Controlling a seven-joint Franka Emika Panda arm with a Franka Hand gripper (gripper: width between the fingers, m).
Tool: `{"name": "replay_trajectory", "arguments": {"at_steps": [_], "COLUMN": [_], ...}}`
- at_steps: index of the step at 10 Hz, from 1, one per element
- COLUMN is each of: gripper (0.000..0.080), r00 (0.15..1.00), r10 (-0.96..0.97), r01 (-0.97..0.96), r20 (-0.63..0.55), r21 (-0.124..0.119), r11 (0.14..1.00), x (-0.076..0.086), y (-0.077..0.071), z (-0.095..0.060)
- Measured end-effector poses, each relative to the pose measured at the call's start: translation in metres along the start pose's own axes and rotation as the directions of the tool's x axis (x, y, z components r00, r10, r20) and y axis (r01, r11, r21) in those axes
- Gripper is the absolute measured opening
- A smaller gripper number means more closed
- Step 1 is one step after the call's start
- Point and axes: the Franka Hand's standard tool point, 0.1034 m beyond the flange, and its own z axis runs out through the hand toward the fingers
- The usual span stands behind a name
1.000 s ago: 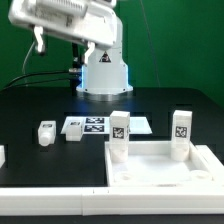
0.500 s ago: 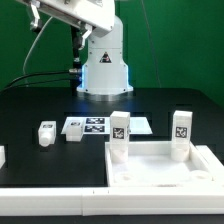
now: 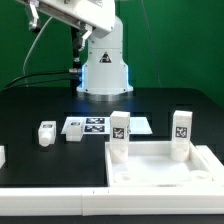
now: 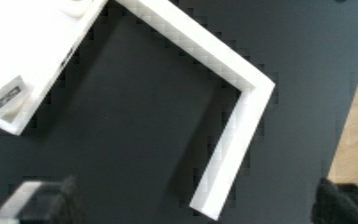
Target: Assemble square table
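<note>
**Arm up high, pincer open and empty; table panel near the front with two legs standing**

Exterior view. A green backdrop rises behind a black work surface [image 3: 40, 105]. The white robot base [image 3: 105, 70] sits at the far side in the middle. Its arm reaches up toward the exterior view's left, where the gripper [image 3: 37, 15] hangs high above the surface at the picture's top edge, jaws spread wide with nothing between them.

The large white plastic square panel with a raised rim [image 3: 160, 172] lies at the near side, toward the exterior view's right. Two short white tagged legs stand upright at its far corners: the left standing leg [image 3: 120, 135] and the right standing leg [image 3: 181, 132]. A third short white tagged piece, the loose leg [image 3: 46, 133], lies on the surface well apart from the panel, toward the exterior view's left. The marker board [image 3: 90, 125] lies flat between the loose leg and the left standing leg. A white border strip [image 3: 50, 178] runs along the near edge.

Wrist view. Over the black surface a thin white cornered strip [image 4: 229, 90] bends at a right angle. A white tagged part [image 4: 12, 95] is cut off by the frame, and which part it is cannot be told. Two dark blurred fingers show at the picture's edge.
</note>
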Motion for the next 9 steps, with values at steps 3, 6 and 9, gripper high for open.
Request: {"name": "replay_trajectory", "arguments": {"at_steps": [3, 6, 9], "gripper": [0.0649, 0.0649, 0.0649], "r00": [0.999, 0.999, 0.999], "r10": [0.033, 0.025, -0.010], "r01": [-0.033, -0.026, 0.010], "r20": [-0.026, -0.042, -0.034], "r21": [-0.014, -0.019, -0.011], "r11": [0.999, 0.999, 1.000], "x": [-0.001, 0.005, -0.003], "y": [0.022, 0.025, 0.018], "z": [0.008, 0.013, 0.016]}}
